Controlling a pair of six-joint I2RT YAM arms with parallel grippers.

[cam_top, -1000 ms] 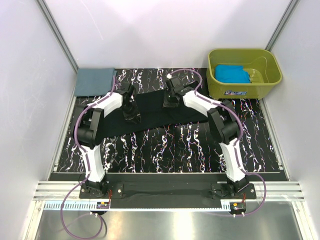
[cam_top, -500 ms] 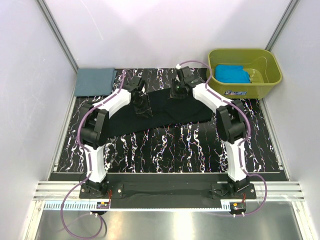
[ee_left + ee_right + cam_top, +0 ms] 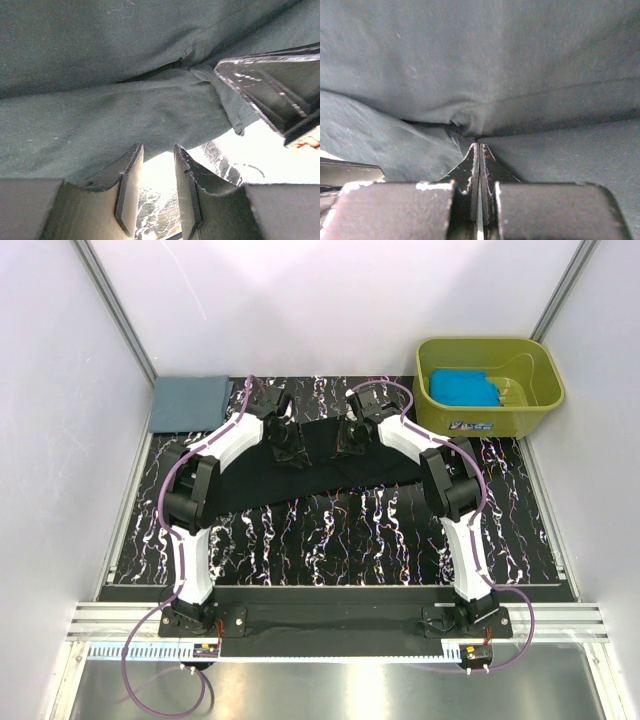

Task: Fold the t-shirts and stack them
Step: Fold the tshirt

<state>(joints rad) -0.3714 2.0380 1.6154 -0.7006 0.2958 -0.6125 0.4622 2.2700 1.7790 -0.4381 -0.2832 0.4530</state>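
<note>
Black t-shirt (image 3: 320, 478) edge pinched by right gripper (image 3: 479, 146); left gripper (image 3: 157, 148) parted.

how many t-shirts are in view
3: a black t-shirt spread mid-table, a folded grey-blue t-shirt at the far-left corner, a turquoise t-shirt in the olive tub far right. More could be hidden.

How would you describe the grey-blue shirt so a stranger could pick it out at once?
On the black marbled tabletop, look to the far left corner. The grey-blue shirt lies there as a flat folded rectangle, unlike the black shirt spread across the middle and the turquoise shirt in the olive tub.
</note>
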